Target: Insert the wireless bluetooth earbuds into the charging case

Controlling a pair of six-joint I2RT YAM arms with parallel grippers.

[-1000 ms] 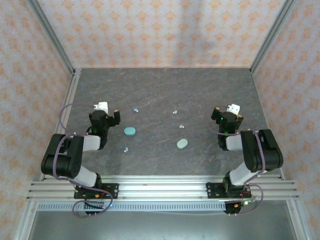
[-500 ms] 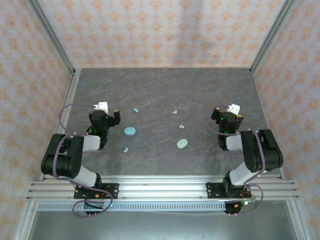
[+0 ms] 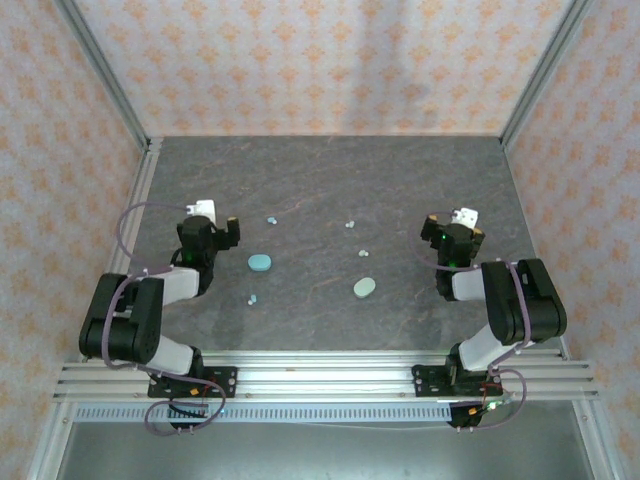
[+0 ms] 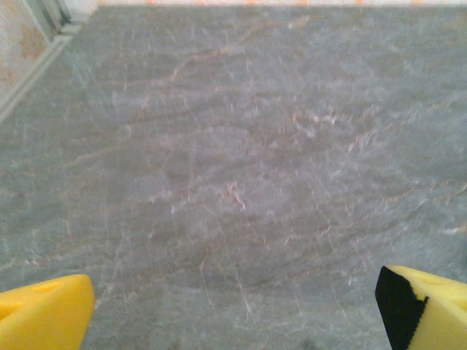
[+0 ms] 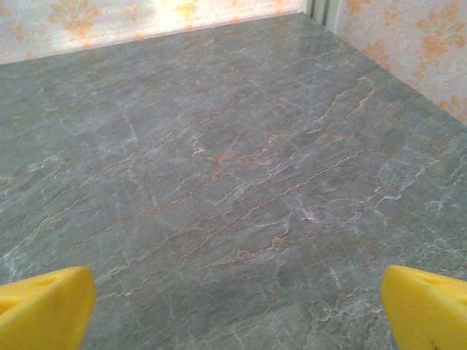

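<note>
Two oval charging cases lie shut on the grey table: a blue charging case [image 3: 260, 262] and a mint charging case [image 3: 364, 287]. Tiny earbuds lie loose around them: a light blue earbud [image 3: 271, 220] far of the blue case, another light blue earbud [image 3: 252, 299] near it, a mint earbud [image 3: 350, 224] and a second mint earbud [image 3: 364, 253]. My left gripper [image 3: 207, 222] hovers left of the blue case, open and empty [image 4: 237, 321]. My right gripper [image 3: 455, 228] stands right of the mint case, open and empty [image 5: 237, 313]. Both wrist views look onto bare table between yellow fingertips [image 4: 44, 312] [image 5: 427, 310].
Patterned walls with metal corner posts [image 3: 110, 90] enclose the table on three sides. An aluminium rail [image 3: 320, 378] with the arm bases runs along the near edge. The table's far half [image 3: 330, 170] is bare stone-like surface.
The left arm has barely moved. The right arm, the cases and the earbuds have not moved.
</note>
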